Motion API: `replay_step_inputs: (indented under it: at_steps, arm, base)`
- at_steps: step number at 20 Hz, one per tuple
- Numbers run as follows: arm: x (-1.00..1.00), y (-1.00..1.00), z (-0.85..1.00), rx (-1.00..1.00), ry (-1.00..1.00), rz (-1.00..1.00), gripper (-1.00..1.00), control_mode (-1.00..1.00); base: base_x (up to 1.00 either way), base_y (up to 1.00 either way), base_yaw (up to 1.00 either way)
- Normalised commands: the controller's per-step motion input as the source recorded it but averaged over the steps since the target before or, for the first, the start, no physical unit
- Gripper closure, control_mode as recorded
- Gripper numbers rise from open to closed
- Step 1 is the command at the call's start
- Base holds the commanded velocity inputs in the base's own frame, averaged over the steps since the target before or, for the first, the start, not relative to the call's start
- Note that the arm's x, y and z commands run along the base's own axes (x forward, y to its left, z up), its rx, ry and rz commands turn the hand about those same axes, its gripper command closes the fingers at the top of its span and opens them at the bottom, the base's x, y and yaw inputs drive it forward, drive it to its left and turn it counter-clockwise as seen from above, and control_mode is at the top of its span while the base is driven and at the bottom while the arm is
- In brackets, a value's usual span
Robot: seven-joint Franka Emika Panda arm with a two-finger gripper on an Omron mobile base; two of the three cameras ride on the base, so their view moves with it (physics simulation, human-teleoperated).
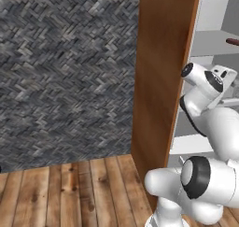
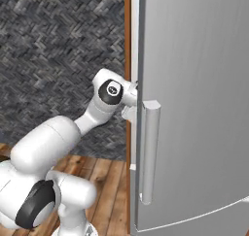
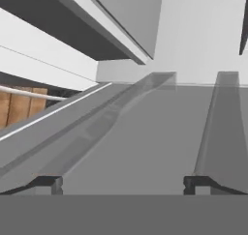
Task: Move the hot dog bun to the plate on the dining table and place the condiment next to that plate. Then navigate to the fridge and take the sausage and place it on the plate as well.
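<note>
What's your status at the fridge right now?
Tool open, empty, inside the fridge over a grey shelf. Sausage on an upper shelf, untouched. Fridge door stands beside the arm.

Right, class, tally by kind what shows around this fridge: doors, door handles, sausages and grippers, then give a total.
grey metal fridge door: 1
long grey door handle: 1
dark red sausage, cut off at the picture's edge: 1
open two-finger gripper: 1
Total: 4
</note>
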Motion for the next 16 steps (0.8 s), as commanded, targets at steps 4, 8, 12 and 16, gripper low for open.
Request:
replay_step_inputs:
  at_steps: [4,8,12,16]
  arm:
    - [-0.36,-1.00,-0.01,0.00,0.03,-0.08,-1.00,-1.00]
    - [-0.53,-1.00,-0.08,0.01,0.01,-0.01,-1.00,-1.00]
    - [-0.54,-1.00,-0.06,0.03,0.00,-0.02,-1.00,-1.00]
    - [-0.56,-1.00,-0.09,0.08,0.00,0.00,-1.00,-1.00]
  base:
    - [0.00,0.00,0.00]
    - [0.00,0.00,0.00]
    - [0.00,0.00,0.00]
    - [0.00,0.00,0.00]
